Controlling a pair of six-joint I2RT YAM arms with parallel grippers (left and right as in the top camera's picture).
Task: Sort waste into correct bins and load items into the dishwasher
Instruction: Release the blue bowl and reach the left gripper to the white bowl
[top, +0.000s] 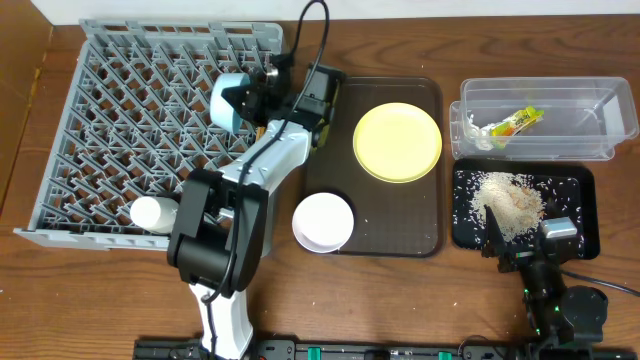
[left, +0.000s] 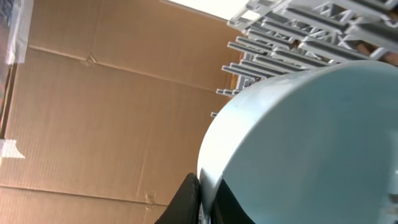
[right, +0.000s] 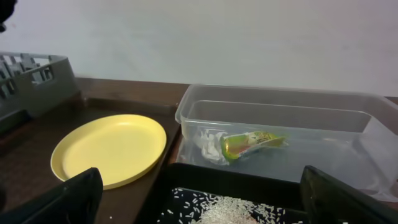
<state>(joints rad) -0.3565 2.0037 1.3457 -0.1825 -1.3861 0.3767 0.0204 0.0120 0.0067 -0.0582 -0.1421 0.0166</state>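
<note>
Pale-blue bowl, smooth, tilted | left pincer clamped on it | right pincer apart

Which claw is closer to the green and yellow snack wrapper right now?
Right. The right claw hovers over the black tray, beside the clear tub holding the snack wrapper. The left claw is far off over the grey rack, gripping the light blue bowl.

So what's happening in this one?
The left claw holds the light blue bowl over the grey dish rack, where a white cup lies. The yellow plate and white bowl sit on the brown tray. The wrapper is in the clear tub, rice in the black tray; the right claw is open at its edge.
</note>
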